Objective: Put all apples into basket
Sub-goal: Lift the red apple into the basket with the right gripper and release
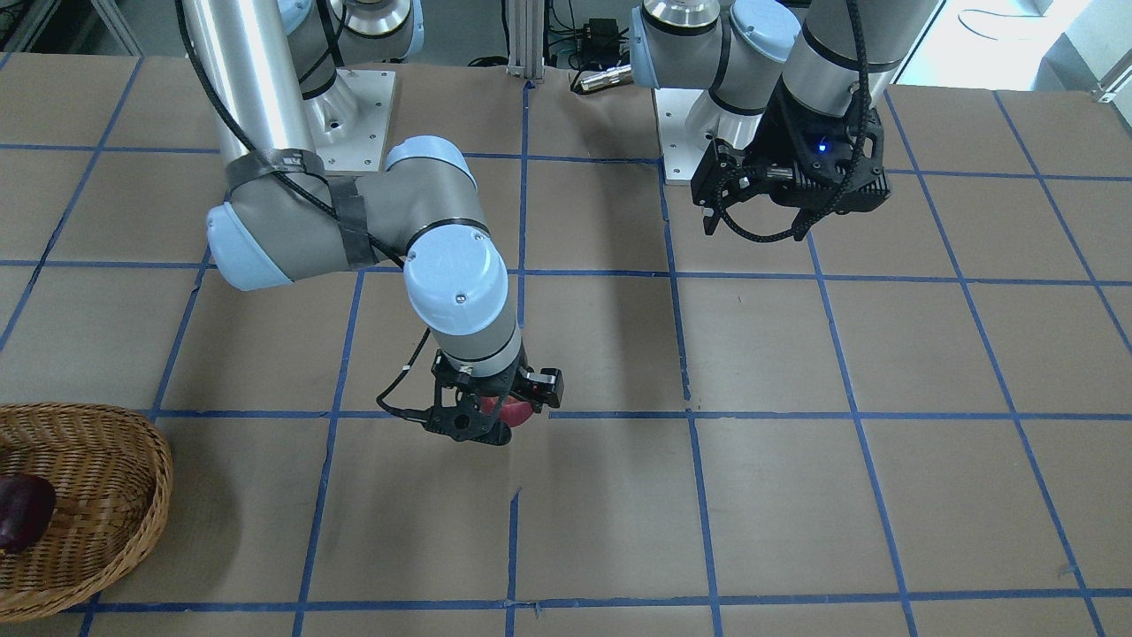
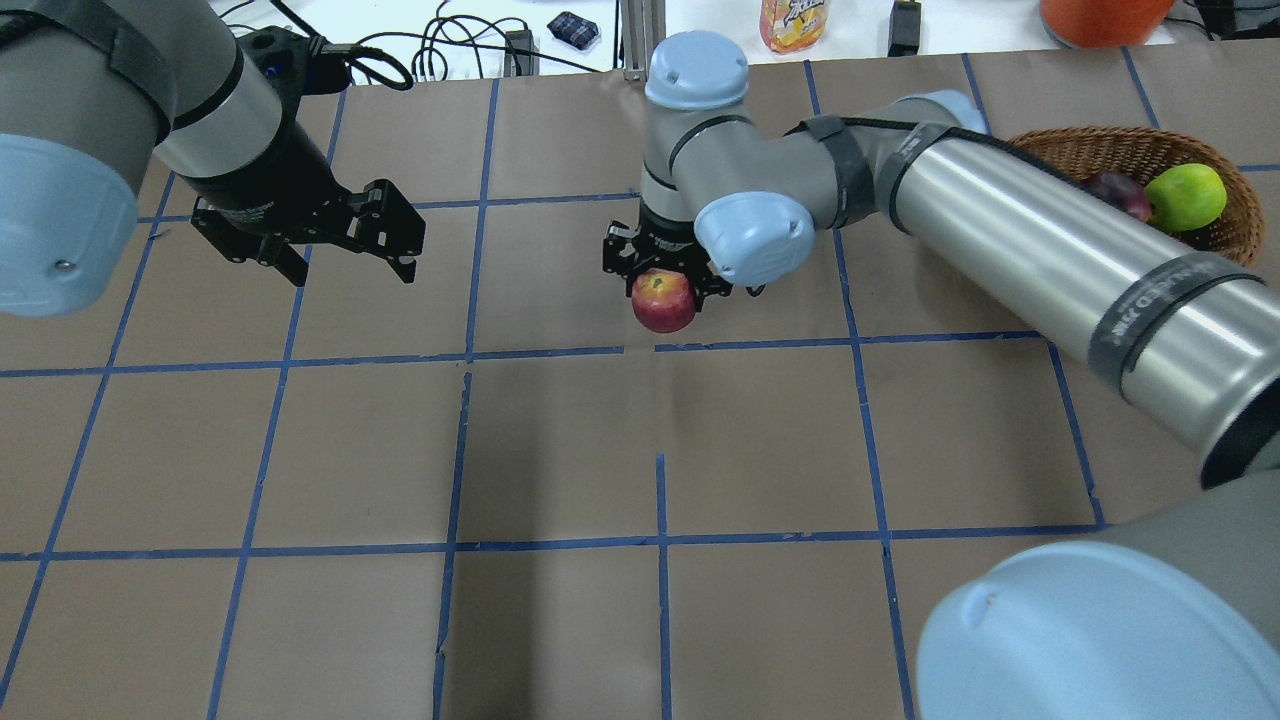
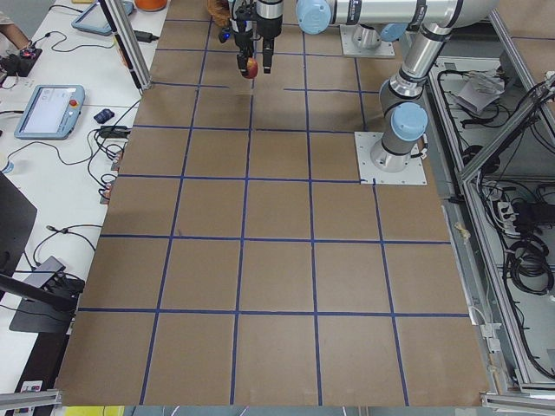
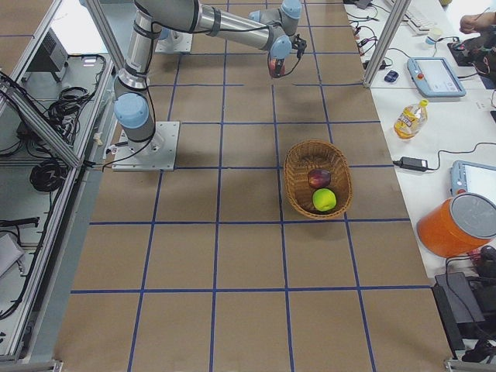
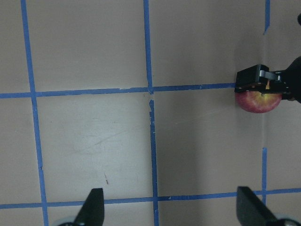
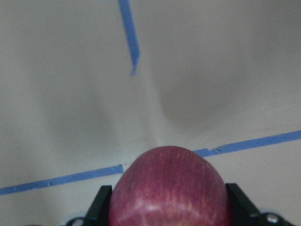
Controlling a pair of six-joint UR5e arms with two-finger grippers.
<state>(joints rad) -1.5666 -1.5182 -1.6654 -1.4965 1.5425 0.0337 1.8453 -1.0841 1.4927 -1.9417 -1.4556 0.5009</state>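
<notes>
My right gripper (image 2: 664,290) is shut on the red apple (image 2: 663,300) and holds it above the middle of the table, far from the basket. The apple fills the bottom of the right wrist view (image 6: 169,188) between the fingers (image 6: 101,205). It also shows in the front view (image 1: 516,411) and the left wrist view (image 5: 257,100). The wicker basket (image 2: 1075,150) stands at the far right and holds the yellow-green apple (image 2: 1186,197) and the maroon apple (image 2: 1120,190). My left gripper (image 2: 345,240) is open and empty, hovering over the left half of the table.
The table is brown paper with a blue tape grid (image 2: 660,350). In the front view the basket (image 1: 133,495) is at the lower left edge with the maroon apple (image 1: 22,511). A bottle (image 4: 408,118) and an orange tub (image 4: 457,225) stand on the side bench.
</notes>
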